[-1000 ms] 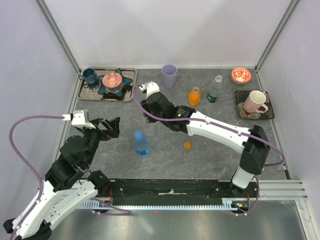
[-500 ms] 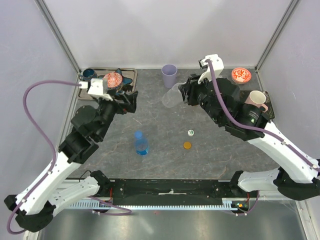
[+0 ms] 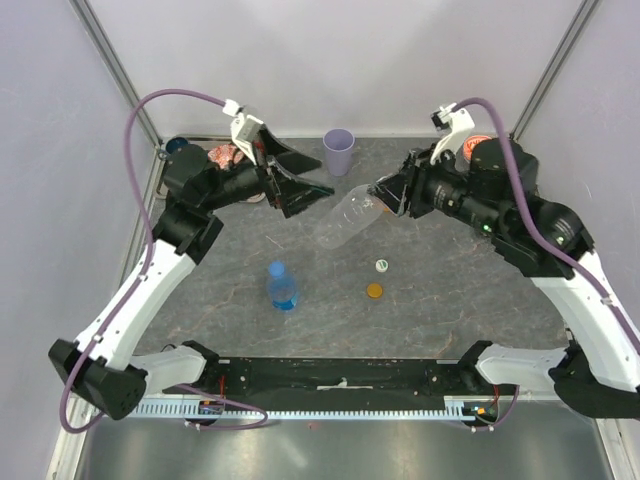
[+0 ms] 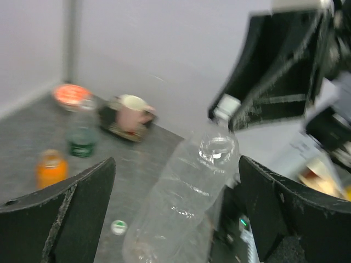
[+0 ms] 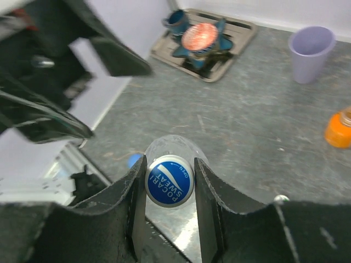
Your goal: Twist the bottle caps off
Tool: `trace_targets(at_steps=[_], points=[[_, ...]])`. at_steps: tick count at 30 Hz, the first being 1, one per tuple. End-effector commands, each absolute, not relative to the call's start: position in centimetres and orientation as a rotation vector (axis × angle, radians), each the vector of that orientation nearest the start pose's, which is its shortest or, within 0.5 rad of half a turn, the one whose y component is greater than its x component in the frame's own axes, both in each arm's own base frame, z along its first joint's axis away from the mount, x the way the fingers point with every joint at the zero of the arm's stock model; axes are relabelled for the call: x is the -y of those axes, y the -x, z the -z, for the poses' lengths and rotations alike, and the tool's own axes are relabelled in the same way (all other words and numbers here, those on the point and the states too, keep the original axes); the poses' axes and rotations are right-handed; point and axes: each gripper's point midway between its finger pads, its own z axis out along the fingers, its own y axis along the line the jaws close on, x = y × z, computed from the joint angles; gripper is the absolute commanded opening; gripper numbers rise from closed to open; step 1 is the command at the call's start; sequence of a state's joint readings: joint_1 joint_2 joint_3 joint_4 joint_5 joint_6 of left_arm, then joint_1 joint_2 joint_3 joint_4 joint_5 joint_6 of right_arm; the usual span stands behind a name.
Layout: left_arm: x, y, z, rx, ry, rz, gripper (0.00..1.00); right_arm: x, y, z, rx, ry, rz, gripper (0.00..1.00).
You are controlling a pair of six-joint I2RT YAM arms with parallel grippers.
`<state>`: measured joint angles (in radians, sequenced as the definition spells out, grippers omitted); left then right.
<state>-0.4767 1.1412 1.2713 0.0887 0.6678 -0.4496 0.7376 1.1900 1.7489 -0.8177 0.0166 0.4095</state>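
Arms swung inward: your right tool [image 3: 385, 197] is pinching the blue-printed cap [image 5: 169, 180] of the clear plastic bottle [image 3: 343, 220], base pointing at your wide-open left tool [image 3: 305, 178].

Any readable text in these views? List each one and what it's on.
"POCARI SWEAT": on top of the bottle cap, in the right wrist view.
"OPEN": same cap, near its rim.
green-label bottle and loose white-green cap: print too blurred to read.
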Motion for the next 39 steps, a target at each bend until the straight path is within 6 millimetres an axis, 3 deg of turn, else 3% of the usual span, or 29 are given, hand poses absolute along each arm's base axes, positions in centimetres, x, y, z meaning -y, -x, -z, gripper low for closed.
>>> trace_targets(at_steps=[1,8,16,25,39], points=[[28.5,-18.2,-44.9,-1.267,-1.015,1.560,0.99,-23.9,-19.0,-49.5,-1.700,0.412,-1.026,0.00],[28.7,-17.6,-44.2,-1.256,-1.074,1.584,1.00,-25.3,-18.2,-50.7,-1.616,0.455,-1.135,0.00],[29.1,-16.3,-43.8,-1.225,-1.135,1.598,1.00,-26.4,-19.5,-50.0,-1.631,0.451,-1.134,0.00],[30.5,-15.1,-41.6,-1.272,-1.190,1.616,1.00,-27.4,-20.1,-49.3,-1.630,0.448,-1.163,0.00],[31.8,-16.1,-39.3,-1.331,-1.177,1.557,0.99,-27.7,-19.5,-49.8,-1.594,0.456,-1.216,0.00]])
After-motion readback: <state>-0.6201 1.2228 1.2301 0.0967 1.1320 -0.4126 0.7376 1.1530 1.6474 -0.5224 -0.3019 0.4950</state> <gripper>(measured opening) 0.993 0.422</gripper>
